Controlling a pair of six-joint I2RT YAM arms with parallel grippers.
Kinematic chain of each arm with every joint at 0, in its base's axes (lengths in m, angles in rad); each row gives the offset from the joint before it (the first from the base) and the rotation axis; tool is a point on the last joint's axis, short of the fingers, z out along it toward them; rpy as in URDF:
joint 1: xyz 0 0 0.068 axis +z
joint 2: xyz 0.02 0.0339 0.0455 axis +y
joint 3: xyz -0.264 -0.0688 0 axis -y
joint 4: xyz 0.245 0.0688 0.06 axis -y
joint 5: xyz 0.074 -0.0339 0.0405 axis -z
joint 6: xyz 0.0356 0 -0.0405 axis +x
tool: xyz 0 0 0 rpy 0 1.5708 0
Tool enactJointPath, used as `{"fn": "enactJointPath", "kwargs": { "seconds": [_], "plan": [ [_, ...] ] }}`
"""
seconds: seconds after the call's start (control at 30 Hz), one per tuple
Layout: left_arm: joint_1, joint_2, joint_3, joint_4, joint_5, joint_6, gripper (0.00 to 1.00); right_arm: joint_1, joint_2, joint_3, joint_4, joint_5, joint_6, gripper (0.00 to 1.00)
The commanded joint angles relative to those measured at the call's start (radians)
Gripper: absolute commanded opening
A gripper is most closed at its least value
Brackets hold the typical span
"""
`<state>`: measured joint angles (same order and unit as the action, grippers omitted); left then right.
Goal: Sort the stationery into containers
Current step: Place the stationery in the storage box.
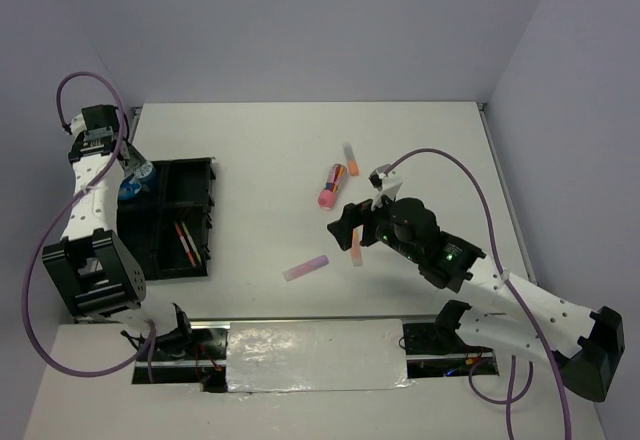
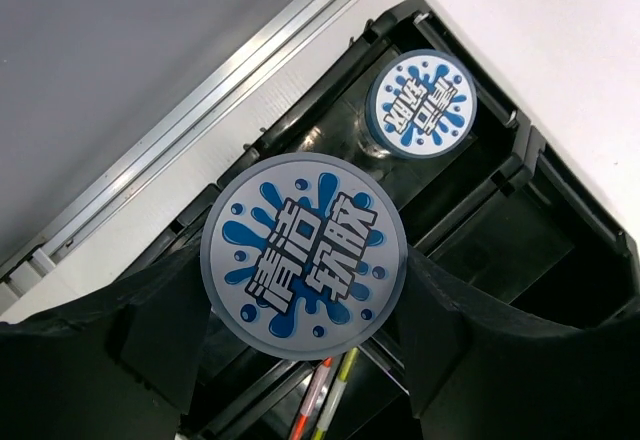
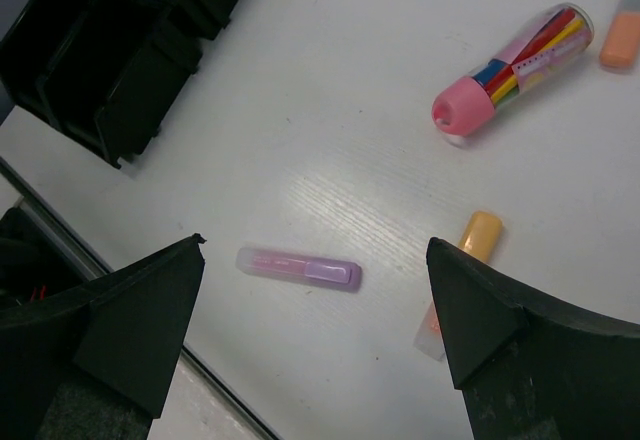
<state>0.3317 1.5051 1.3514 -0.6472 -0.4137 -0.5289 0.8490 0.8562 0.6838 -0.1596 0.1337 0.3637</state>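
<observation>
Top view: the left gripper (image 1: 135, 175) hangs over the tray's (image 1: 210, 210) far-left corner. The right gripper (image 1: 358, 212) is the nearer to the lilac stick (image 1: 305, 268).

Left wrist: that gripper is clamped on a roll (image 2: 305, 258), with a second roll (image 2: 420, 105) in the compartment beyond.

Right wrist: the fingers (image 3: 140, 310) are wide apart. The stick lies on the bench (image 3: 350, 110) below the gap, its long axis along the closing line, so a wrist turn looks needed.

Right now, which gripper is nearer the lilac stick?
Right. The right gripper hovers close to the lilac stick; the left gripper is over the black tray, holding a roll.
</observation>
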Motion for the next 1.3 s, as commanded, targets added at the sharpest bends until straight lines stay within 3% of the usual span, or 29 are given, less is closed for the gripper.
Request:
{"fn": "enactJointPath", "kwargs": {
  "seconds": [0.0,0.43,0.83,0.9,0.97,1.27],
  "plan": [
    [0.010,0.029,0.093,0.021,0.001,0.007,0.00,-0.011,-0.022,-0.013,0.077,-0.023,-0.026,1.00],
    [0.012,0.170,0.123,0.081,0.046,-0.043,0.00,-0.019,-0.048,-0.035,0.101,-0.077,-0.029,1.00],
    [-0.022,0.184,0.062,0.139,0.000,-0.095,0.00,-0.050,-0.037,-0.046,0.112,-0.115,-0.034,1.00],
    [-0.025,0.168,0.045,0.161,0.000,-0.100,0.05,-0.050,-0.037,-0.046,0.112,-0.118,-0.032,1.00],
    [-0.023,0.161,0.028,0.198,0.013,-0.088,0.00,-0.051,-0.042,-0.047,0.111,-0.121,-0.034,1.00],
    [-0.026,0.170,0.020,0.178,-0.020,-0.094,0.00,-0.056,-0.052,-0.049,0.109,-0.120,-0.037,1.00]
  ]
}}
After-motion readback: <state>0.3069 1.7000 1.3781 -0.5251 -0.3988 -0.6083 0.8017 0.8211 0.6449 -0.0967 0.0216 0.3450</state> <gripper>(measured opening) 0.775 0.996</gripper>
